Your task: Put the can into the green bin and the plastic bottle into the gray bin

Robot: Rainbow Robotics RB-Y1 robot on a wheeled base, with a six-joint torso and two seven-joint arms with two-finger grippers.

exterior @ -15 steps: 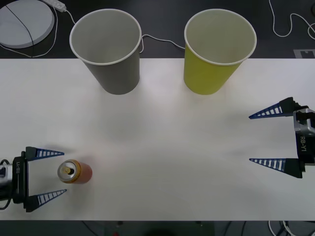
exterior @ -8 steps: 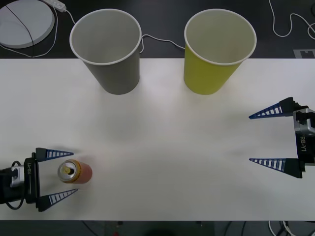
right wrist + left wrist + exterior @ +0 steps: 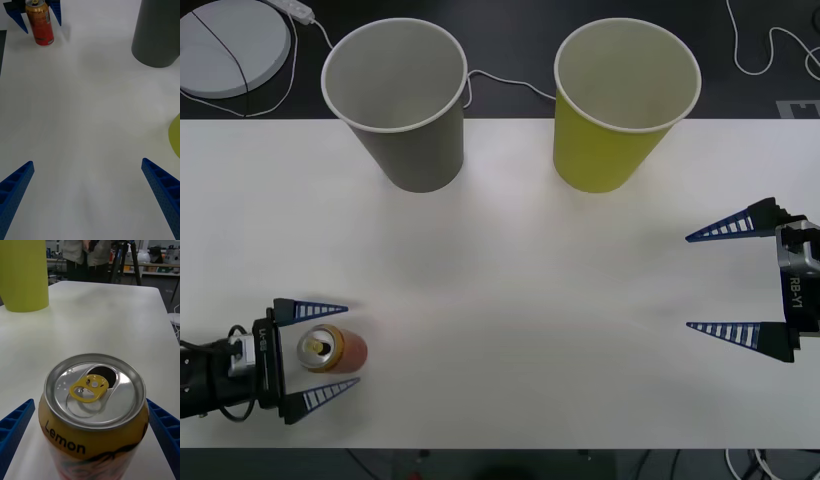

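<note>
Front view: my left gripper (image 3: 330, 353) brackets the can (image 3: 332, 349) at the table's (image 3: 510, 290) near-left corner, fingers wide, seemingly not touching. Closing off-centre could tip it. My right gripper (image 3: 725, 280) waits open.

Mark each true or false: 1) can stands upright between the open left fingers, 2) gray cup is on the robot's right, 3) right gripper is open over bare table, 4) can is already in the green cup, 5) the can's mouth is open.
1) True: the can stands upright between the open fingers of the left gripper.
2) False: the gray bin is on the robot's left, the green bin on its right.
3) True: the right gripper is open over bare table.
4) False: it stands on the table.
5) True.
</note>
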